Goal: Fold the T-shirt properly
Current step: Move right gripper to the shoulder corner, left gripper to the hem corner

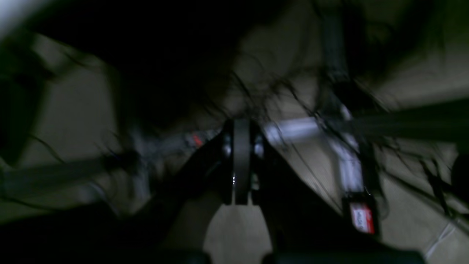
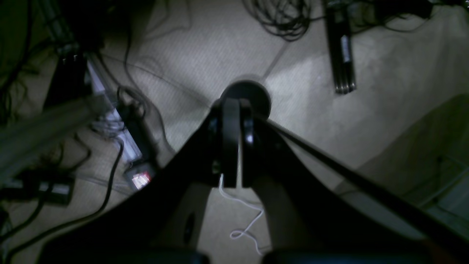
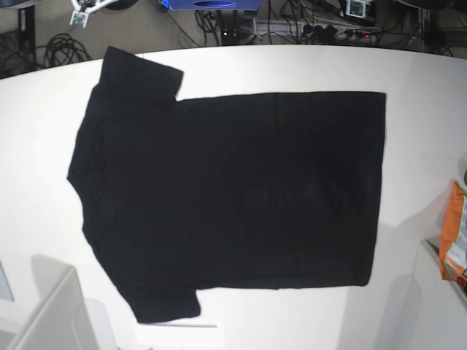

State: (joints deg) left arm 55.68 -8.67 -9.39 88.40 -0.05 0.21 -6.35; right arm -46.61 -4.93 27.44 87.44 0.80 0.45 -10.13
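The right gripper (image 2: 231, 146) has its black jaws pressed together on nothing, above pale floor; the left gripper (image 1: 242, 161) looks likewise closed and empty, though blurred. The large plain black cloth T-shirt (image 3: 226, 193) lies spread flat on the white table (image 3: 36, 131), collar toward the base view's left.

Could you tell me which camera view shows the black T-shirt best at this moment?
The base view: the T-shirt lies spread flat on the white table, whole outline visible, sleeves toward the left. Both wrist views show only closed grippers, floor and cables; I cannot make out the shirt there.
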